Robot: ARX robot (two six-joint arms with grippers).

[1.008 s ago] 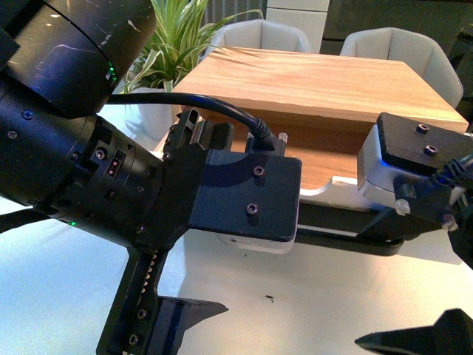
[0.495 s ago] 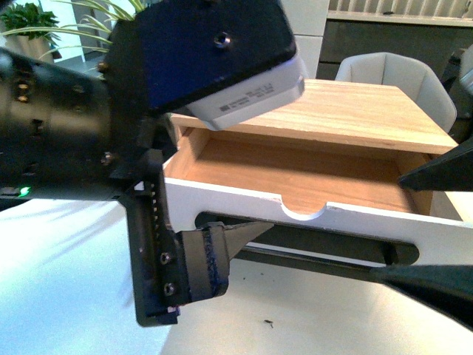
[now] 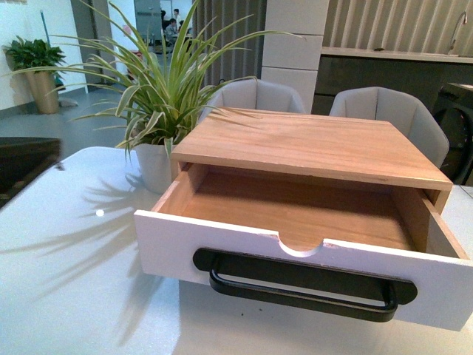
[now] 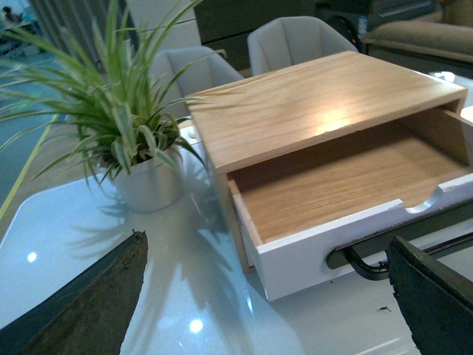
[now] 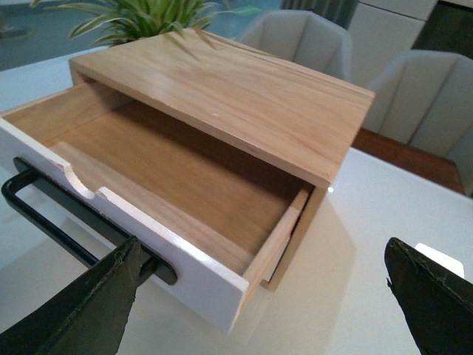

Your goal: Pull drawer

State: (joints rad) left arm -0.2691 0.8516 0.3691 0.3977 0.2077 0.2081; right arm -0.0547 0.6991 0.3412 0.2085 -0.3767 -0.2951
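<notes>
The drawer point(image 3: 295, 211) is shown drawn well out of its wooden case point(image 3: 310, 144) on the table point(image 3: 66, 288). Both arms have been withdrawn from the drawer, with the left pincer point(image 4: 266, 240) and right pincer point(image 5: 262, 245) spread and empty. The pull is judged complete.

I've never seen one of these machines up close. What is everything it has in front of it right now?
drawer: one, white front, light wood inside, standing open and empty.
handle: one, black bar, across the drawer's front.
box: one, light wood, on the table, housing the drawer.
plant: one, green with pale stripes, in a white pot at the box's left.
far plant: one, green, tan pot, far back left.
chairs: two, grey, behind the table.
table: one, glossy white, under the box and the plant.
left pincer: one, dark, open, holding nothing.
right pincer: one, dark, open, holding nothing.
</notes>
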